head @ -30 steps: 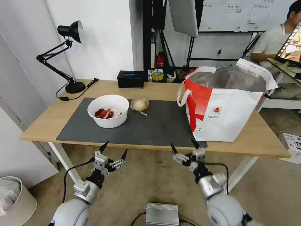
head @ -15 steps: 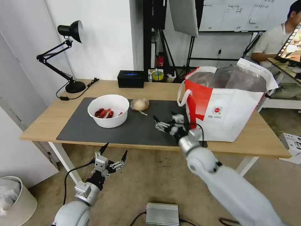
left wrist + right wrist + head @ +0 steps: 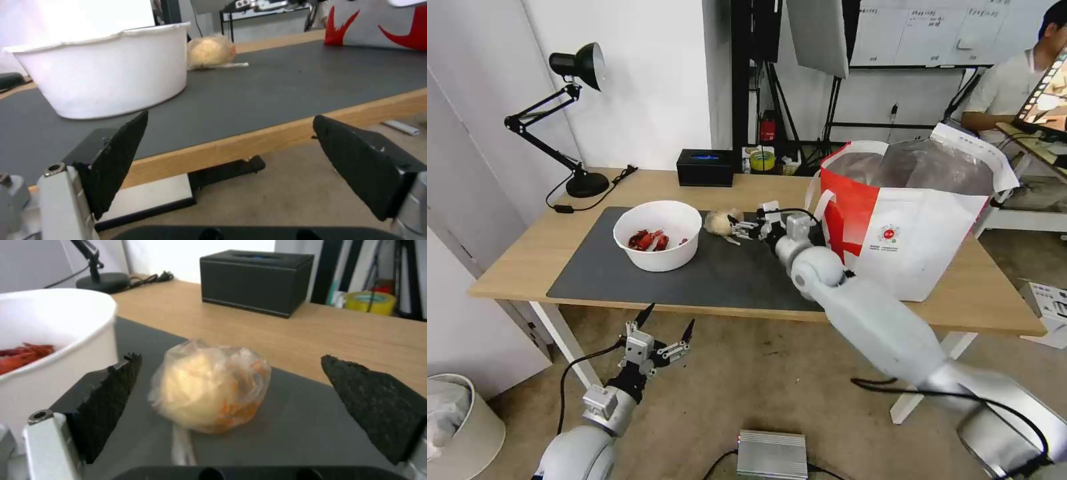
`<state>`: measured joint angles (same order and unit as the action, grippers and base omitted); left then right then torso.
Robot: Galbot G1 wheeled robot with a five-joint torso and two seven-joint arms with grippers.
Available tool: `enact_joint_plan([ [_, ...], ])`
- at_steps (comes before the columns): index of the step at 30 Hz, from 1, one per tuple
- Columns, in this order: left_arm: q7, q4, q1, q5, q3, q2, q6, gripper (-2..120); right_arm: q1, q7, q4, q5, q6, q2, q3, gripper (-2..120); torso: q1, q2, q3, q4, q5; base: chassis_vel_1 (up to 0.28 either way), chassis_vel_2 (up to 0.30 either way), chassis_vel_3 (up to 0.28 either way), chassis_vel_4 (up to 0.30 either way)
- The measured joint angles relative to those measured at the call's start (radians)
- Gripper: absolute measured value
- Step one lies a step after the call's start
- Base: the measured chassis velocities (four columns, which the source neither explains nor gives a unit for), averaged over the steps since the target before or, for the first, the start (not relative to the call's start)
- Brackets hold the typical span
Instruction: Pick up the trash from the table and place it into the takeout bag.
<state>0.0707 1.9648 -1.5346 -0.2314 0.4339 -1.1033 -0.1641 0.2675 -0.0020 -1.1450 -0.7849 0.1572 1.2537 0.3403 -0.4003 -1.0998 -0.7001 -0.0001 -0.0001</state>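
Gripper on our right arm (image 3: 735, 225) spreads its jaws beside the beige crumpled plastic-wrap ball (image 3: 723, 221), ready to straddle it; our left gripper (image 3: 664, 330), released, waits in front of the desk (image 3: 514, 267).

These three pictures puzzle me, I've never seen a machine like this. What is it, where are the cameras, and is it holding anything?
It is a wheeled robot with two arms. One picture looks down from its head; the other two come from cameras on its wrists, so you see black fingers framing each view.

On the table lies a dark mat with a white bowl of red shellfish scraps and a beige plastic-wrap ball. A white and red takeout bag stands beside them, a black box and a lamp behind.

The right end effector reaches over the mat, fingers open on either side of the ball, not yet gripping. The left end effector hangs open just off the table's front edge. Nothing is held.
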Motion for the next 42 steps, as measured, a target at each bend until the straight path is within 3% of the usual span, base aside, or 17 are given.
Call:
enact_joint_plan([
  [3, 0.000, 0.002, 0.000, -0.004, 0.003, 0.004, -0.001, 100, -0.053, -0.084, 0.119, 0.012, -0.009, 0.046, 0.003, 100, 0.000, 0.000, 0.000, 0.0002, 0.0000, 0.000, 0.000, 0.000, 0.000],
  [20, 0.000, 0.013, -0.009, -0.006, 0.004, 0.007, -0.002, 100, -0.158, -0.243, 0.437, 0.100, -0.019, 0.199, -0.018, 100, 0.000, 0.000, 0.000, 0.0002, 0.0000, 0.000, 0.000, 0.000, 0.000],
  [42, 0.000, 0.017, -0.021, -0.002, 0.013, -0.001, -0.005, 100, -0.186, -0.283, 0.581, 0.209, -0.022, 0.298, -0.046, 100, 0.000, 0.000, 0.000, 0.0001, 0.0001, 0.000, 0.000, 0.000, 0.000],
])
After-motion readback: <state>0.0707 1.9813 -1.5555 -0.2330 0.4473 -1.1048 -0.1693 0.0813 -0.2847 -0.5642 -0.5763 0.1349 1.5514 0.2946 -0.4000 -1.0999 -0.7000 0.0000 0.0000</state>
